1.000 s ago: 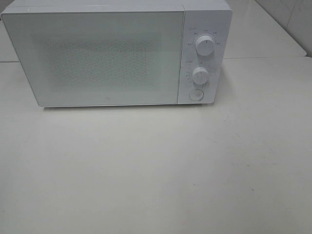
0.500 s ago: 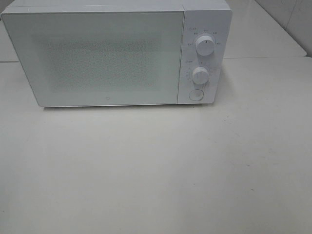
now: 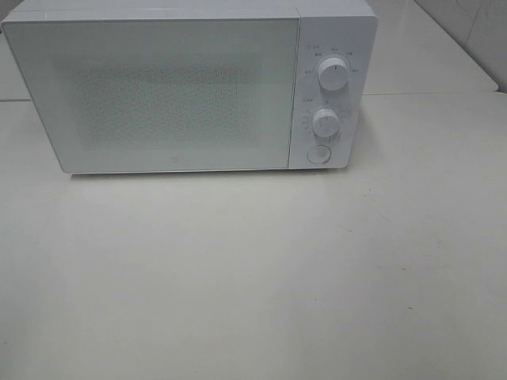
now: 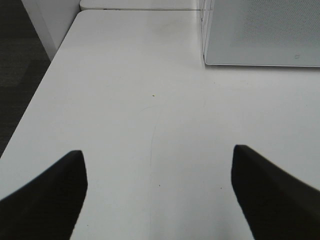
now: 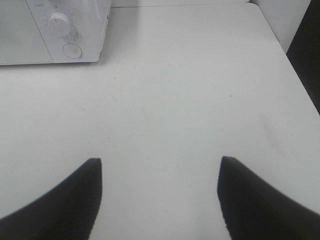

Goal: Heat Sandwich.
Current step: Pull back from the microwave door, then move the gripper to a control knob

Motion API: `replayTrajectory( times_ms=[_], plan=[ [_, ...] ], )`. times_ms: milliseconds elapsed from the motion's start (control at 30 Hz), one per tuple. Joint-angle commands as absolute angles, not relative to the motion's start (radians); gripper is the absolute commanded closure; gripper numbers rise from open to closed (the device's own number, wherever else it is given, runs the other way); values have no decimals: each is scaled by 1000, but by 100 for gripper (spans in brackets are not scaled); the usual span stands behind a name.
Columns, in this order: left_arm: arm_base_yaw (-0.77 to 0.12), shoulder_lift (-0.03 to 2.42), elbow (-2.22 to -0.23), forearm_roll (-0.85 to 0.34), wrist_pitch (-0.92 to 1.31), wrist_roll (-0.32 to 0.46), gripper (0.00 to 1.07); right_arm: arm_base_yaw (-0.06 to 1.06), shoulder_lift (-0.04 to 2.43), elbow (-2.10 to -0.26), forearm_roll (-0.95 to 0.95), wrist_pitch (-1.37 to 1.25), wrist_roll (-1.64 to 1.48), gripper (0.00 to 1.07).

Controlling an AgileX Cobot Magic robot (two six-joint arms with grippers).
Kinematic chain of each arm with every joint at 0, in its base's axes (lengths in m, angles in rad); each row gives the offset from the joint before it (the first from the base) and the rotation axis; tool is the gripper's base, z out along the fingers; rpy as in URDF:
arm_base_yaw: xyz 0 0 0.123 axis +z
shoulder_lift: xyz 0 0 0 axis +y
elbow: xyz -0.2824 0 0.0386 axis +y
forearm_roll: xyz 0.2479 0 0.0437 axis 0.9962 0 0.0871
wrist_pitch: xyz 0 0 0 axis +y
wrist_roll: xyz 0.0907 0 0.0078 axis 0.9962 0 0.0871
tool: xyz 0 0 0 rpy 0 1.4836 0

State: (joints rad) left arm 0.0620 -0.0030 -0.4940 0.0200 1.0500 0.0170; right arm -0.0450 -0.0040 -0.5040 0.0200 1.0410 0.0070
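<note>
Nothing has moved; the microwave [image 3: 158, 95] sits shut at upper left of the surface [image 3: 253, 269]. We see the left end effector [image 4: 157, 150] and the right end effector [image 5: 160, 159] both wide, empty; where the sandwich lies we cannot tell.

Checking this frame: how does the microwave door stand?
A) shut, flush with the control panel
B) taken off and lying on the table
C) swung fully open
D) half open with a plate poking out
A: in the exterior high view the microwave door sits closed, its front in line with the control panel beside it, and no opening into the inside shows.
</note>
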Motion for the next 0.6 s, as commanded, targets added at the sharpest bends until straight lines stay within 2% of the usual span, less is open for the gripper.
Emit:
replayTrajectory(
  times_ms=[33, 600],
  plan=[
    [62, -8, -499, 20, 1044, 32, 33, -43, -19, -503, 17, 1038, 10, 43],
    [62, -8, -499, 20, 1044, 32, 33, -43, -19, -503, 17, 1038, 10, 43]
  ],
)
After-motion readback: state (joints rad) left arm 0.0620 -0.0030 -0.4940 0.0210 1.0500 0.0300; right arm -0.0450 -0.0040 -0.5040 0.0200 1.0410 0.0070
